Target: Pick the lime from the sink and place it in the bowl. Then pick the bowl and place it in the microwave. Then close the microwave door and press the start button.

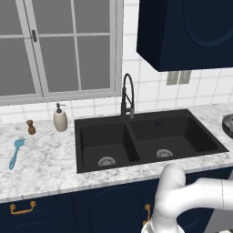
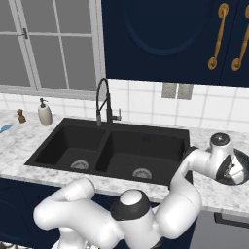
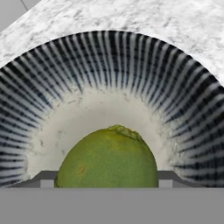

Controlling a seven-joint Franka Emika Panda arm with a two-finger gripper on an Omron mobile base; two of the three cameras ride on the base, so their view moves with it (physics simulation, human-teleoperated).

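Note:
The lime [image 3: 108,157], green and round, sits between my gripper's [image 3: 107,179] two finger tips [image 3: 43,178], which touch its sides; the gripper is shut on it. Just beneath it lies the pale inside of the striped bowl [image 3: 109,65], which stands on the marble counter right of the sink [image 1: 132,136]. The bowl's rim [image 1: 228,125] shows at the right edge of the left base view. My hand [image 2: 222,143] points down over the bowl [image 2: 240,176] in the right base view. Both black basins of the sink [image 2: 103,148] hold nothing. The microwave and its door are out of view.
A black arched faucet [image 1: 128,95] rises behind the sink. On the counter to its left stand a soap dispenser [image 1: 60,119] and a small brown mill [image 1: 31,127], with a blue spatula [image 1: 16,152] nearer the front. A dark blue wall cabinet [image 1: 186,32] hangs above the right basin.

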